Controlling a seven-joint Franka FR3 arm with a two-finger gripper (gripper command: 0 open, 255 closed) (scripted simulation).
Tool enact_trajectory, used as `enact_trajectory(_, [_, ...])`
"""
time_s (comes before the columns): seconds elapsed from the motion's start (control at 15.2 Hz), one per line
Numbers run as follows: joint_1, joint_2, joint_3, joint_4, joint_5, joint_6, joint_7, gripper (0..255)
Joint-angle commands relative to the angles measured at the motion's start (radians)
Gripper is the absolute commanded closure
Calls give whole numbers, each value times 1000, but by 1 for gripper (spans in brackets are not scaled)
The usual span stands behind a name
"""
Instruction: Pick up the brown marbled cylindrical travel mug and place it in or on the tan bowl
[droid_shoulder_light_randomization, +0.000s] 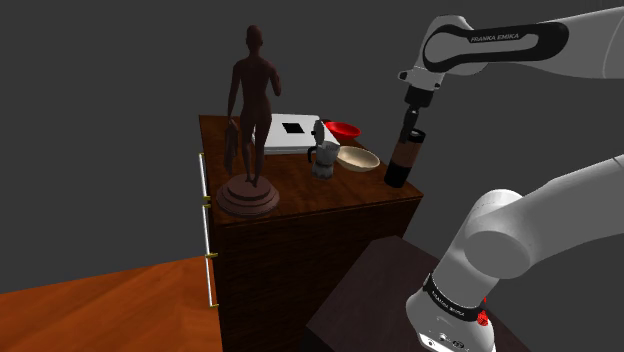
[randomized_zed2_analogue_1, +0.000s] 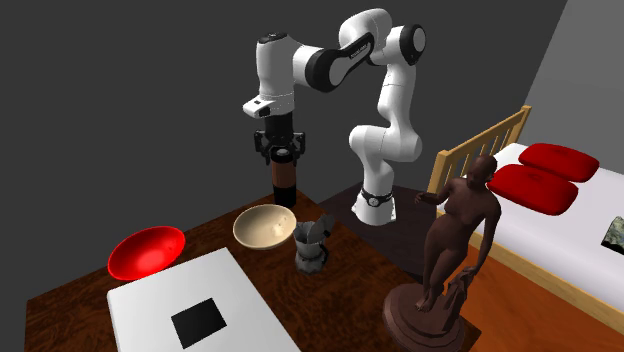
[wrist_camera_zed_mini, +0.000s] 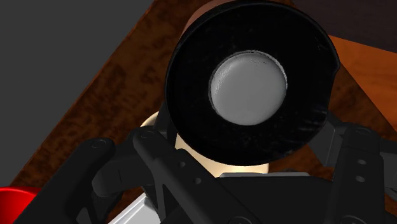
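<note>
The travel mug is a brown cylinder with a black lid and stands upright near the dresser's corner, just beside the tan bowl. My gripper comes down from above and is shut on the mug's top. In the second exterior view the gripper clasps the mug right behind the tan bowl. I cannot tell whether the mug's base touches the wood. In the wrist view the black lid with its grey button sits between the fingers, and a strip of the tan bowl shows beneath.
On the dark wooden dresser stand a grey moka pot, a red bowl, a white flat box and a tall brown figurine. A bed with red pillows lies beyond the figurine.
</note>
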Motion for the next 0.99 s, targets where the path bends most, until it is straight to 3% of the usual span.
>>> enact_trajectory(0.0, [0, 0, 0, 0, 0, 0, 0, 255])
enact_trajectory(0.46, [0, 0, 0, 0, 0, 0, 0, 255])
enact_trajectory(0.92, [7, 2, 20, 93, 16, -92, -5, 255])
